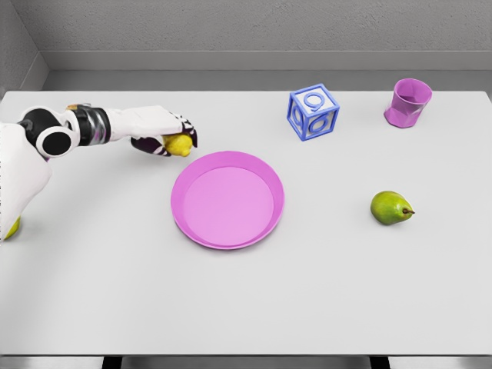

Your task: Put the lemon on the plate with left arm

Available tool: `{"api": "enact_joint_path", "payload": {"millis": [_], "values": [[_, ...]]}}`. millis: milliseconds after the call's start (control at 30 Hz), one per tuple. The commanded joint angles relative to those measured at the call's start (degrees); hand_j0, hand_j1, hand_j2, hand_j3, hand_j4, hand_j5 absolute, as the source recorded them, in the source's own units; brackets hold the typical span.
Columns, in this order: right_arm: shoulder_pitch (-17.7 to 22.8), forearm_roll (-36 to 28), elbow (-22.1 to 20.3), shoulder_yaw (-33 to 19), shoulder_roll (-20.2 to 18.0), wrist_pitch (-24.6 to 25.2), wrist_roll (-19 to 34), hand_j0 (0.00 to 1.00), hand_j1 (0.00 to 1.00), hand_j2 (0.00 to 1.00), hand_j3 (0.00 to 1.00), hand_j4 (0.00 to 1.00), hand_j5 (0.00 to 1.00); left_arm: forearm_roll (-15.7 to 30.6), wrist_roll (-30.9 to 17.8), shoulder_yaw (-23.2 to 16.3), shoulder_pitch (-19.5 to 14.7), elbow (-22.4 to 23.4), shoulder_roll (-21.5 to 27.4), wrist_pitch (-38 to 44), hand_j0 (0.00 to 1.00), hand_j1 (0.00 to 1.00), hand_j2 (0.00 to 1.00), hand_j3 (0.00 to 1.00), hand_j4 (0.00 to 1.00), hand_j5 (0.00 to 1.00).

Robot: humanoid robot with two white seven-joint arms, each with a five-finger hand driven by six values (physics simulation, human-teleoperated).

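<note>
A round pink shallow plate (227, 200) is seen nearest on the pale grey surface (307, 300). Just beyond its upper left rim, a small yellow lemon (180, 144) is grasped by the fingers of the left hand (165, 136), apart from the plate. A green pear (391, 207) lies well to the right. At the back, a blue open-frame letter cube (314, 112) showing rounded figures, not surely legible, and a crumpled purple cup (408, 104) are placed.
</note>
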Motion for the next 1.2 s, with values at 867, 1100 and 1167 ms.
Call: {"api": "enact_joint_path", "payload": {"millis": [867, 1100, 1167], "values": [[0.0, 0.0, 0.0, 0.0, 0.0, 0.0, 0.0, 1.00, 1.00, 1.00, 1.00, 1.00, 1.00, 9.2, 0.0, -11.2, 6.2, -29.8, 9.5, 0.3, 0.85, 0.85, 0.85, 0.85, 0.85, 0.85], [0.0, 0.0, 0.0, 0.0, 0.0, 0.0, 0.1, 1.00, 1.00, 1.00, 1.00, 1.00, 1.00, 8.7, 0.0, -10.9, 6.0, -24.8, 8.4, 0.3, 0.86, 0.86, 0.86, 0.86, 0.86, 0.86], [0.0, 0.0, 0.0, 0.1, 0.0, 0.0, 0.0, 1.00, 1.00, 1.00, 1.00, 1.00, 1.00, 8.5, 0.0, -10.4, 5.7, -24.7, 8.4, 0.3, 0.87, 0.87, 0.87, 0.87, 0.87, 0.87]]}}
